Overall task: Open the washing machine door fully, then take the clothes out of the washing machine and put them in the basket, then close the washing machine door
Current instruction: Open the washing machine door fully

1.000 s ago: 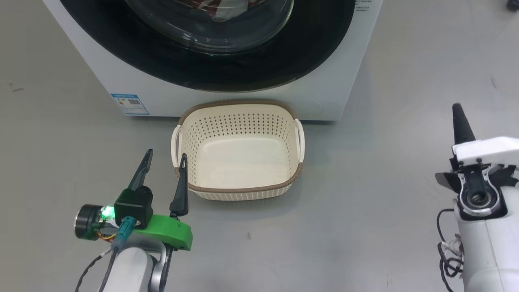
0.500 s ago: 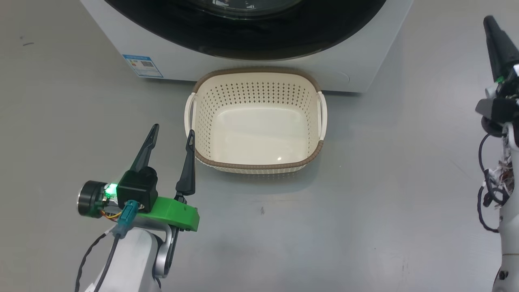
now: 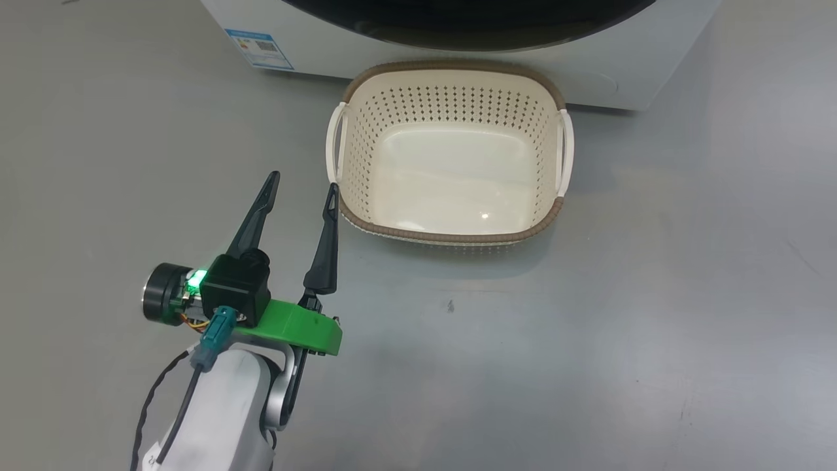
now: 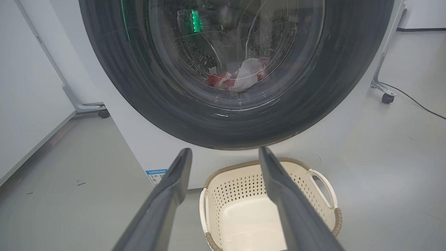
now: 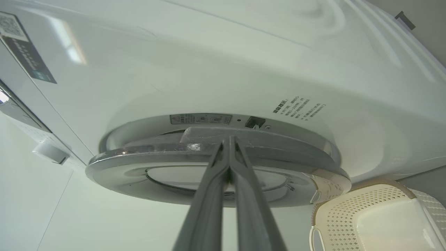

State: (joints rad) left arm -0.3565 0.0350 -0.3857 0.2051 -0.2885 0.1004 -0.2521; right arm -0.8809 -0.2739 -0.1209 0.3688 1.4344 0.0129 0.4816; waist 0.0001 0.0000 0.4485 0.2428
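Before the white front-loading washing machine (image 3: pixel 327 52), the cream perforated plastic basket (image 3: pixel 451 234) waits empty for laundry, the left hand (image 3: pixel 304 182) beside it splayed wide, holding nothing. Left wrist view: red-striped clothes (image 4: pixel 240 76) behind the round glossy black door (image 4: pixel 139 87). Right wrist view: the right hand (image 5: pixel 229 139), pinched tight and empty, meets the door's edge, seemingly to pull.

The left gripper (image 3: pixel 304 180) has two long, thin black fingers (image 3: pixel 252 222) that narrow to a point. They sit on a bright green plastic bracket (image 3: pixel 304 329). Beside it are a black box-shaped camera (image 3: pixel 235 288) with a small green light (image 3: pixel 195 278) and a dark round cylinder (image 3: pixel 160 302). A teal plug (image 3: pixel 218 330) carries a black cable (image 3: pixel 189 386) over the white rounded forearm (image 3: pixel 222 405). The right gripper (image 5: pixel 228 139) has similar smooth, dark grey fingers.
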